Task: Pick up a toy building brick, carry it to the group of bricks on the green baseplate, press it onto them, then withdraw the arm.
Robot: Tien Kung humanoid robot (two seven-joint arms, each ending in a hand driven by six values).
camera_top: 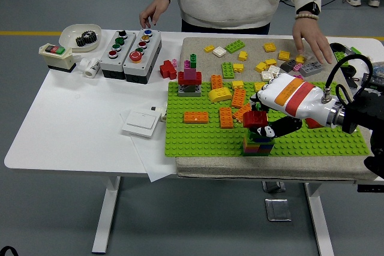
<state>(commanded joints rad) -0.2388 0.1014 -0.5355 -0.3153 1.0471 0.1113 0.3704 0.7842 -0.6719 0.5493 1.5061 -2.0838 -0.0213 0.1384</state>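
- Head view: the right hand pinches a red brick between its fingertips and a black thumb underneath; the brick sits at the hand's tip, just over the stack.
- The stack, a small multi-coloured pile, stands on the baseplate directly under the fingertips, near the plate's front edge.
- Whether the red brick already touches the stack's top I cannot tell; they look touching or very nearly so.
- To do this step well, I judge the brick should be squared up with the stack's studs before any push, then driven straight down, not sideways, since the pile is narrow and could tip or shift.
- The thumb curled below the brick probably has to clear out as it seats, or it will be trapped between brick and stack.
- Loose orange bricks lie just beyond the fingers; a level withdrawal toward the right should miss them.
- Pose: the forearm comes in from the right edge, low over the plate, white-and-orange back of the hand facing up, fingers pointing left and slightly down.
- The left hand is out of view.
- A person stands across the table, one hand over loose bricks beyond the robot's wrist, well apart from the stack.
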